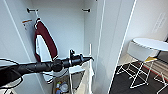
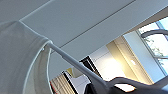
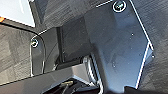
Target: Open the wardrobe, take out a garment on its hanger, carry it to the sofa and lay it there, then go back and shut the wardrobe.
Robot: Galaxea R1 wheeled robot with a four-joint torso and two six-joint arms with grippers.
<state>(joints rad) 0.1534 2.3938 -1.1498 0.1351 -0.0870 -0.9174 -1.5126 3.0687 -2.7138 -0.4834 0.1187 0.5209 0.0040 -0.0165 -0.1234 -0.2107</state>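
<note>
Left arm reaching into open wardrobe at hanger

Wardrobe (image 1: 110, 37) is standing open, doors swung out. Left gripper (image 1: 90, 59) is extending into the cabinet; its tip is sitting right at a thin white upright piece, likely the hanger (image 1: 90, 51), with the garment (image 1: 86, 75) hanging directly below the gripper. In the left wrist view, the hanger (image 2: 75, 63) is running as a slim white bar away from the gripper toward the garment (image 2: 17, 55), whose white fabric is draping off the far end. Long axis of the hanger is pointing roughly straight out from the hand there. The bar seems to be meeting the gripper at its base, so the hanger is probably being held, with the fingers slightly apart. Right gripper: state cannot be told.

Left arm is clearly the nearer one to the garment.

Counts: one white T-shirt, one white hanger seen, one maroon jacket (image 1: 45, 42) hanging farther from the gripper and higher, two dark rail brackets (image 1: 86, 10) above the hand.
</note>
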